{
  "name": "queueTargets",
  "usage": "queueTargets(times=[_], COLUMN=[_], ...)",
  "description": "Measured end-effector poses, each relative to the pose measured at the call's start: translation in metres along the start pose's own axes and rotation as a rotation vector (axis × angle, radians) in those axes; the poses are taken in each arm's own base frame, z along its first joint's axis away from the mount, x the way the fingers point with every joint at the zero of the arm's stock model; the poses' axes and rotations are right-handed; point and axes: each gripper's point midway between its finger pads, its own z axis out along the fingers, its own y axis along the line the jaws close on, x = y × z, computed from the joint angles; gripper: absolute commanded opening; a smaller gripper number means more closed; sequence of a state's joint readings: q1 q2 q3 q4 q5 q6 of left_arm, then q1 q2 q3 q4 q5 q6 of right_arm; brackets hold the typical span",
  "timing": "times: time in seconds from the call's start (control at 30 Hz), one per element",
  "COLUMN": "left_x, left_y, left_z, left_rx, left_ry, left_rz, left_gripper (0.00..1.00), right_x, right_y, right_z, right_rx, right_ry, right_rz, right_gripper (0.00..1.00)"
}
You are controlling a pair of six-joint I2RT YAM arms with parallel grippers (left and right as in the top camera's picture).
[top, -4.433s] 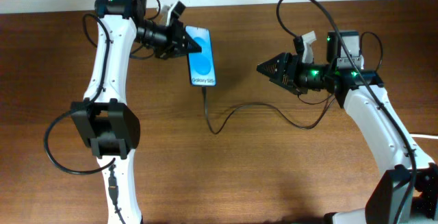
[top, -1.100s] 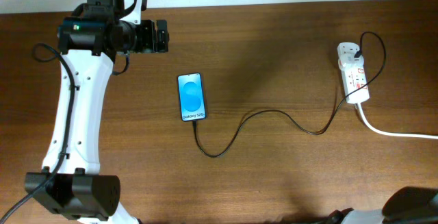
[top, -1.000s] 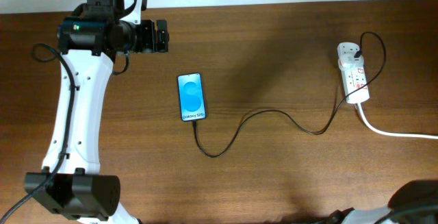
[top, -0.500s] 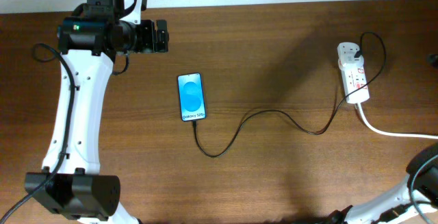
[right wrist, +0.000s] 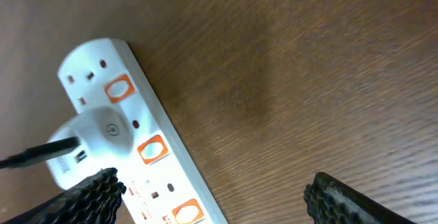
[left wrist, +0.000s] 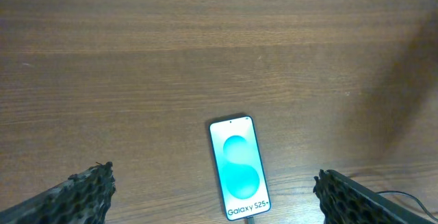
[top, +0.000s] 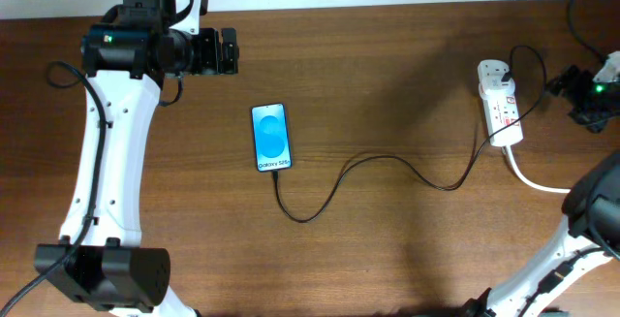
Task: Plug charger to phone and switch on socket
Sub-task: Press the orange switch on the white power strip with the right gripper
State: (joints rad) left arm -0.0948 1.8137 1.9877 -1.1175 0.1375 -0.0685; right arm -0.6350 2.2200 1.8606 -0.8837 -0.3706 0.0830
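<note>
The phone lies flat on the table with its blue screen up, also in the left wrist view. The thin black charger runs from the phone's lower end across the table to a white plug on the socket. My left gripper hovers open, above and behind the phone, wide fingertips holding nothing. My right gripper is open just right of the socket. Below it the right wrist view shows the socket, its orange switches and the white plug.
The socket's thick white cord trails off to the right edge. The left arm's white links stand along the table's left side. The right arm's white link slants across the lower right.
The right arm has swung in from the right edge, bringing its gripper up beside the socket. The left arm, phone and cable moved earlier.
</note>
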Motion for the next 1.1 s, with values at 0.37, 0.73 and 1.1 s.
queueTargets(times=[0.37,0.73,1.1], left_x=[0.000,0.000,0.000], left_y=[0.000,0.000,0.000], left_z=[0.000,0.000,0.000], left_rx=[0.000,0.000,0.000], left_ry=[0.000,0.000,0.000], left_rz=[0.000,0.000,0.000], left_gripper=[0.99,0.99,0.99], right_x=[0.018,0.027,0.022], right_y=[-0.001,0.009,0.006], right_z=[0.037,0.052,0.059], right_rx=[0.066,0.066,0.067], right_ry=[0.074,0.106,0.089], right_rz=[-0.043,-0.087,-0.091], right_gripper=[0.90,0.90,0.90])
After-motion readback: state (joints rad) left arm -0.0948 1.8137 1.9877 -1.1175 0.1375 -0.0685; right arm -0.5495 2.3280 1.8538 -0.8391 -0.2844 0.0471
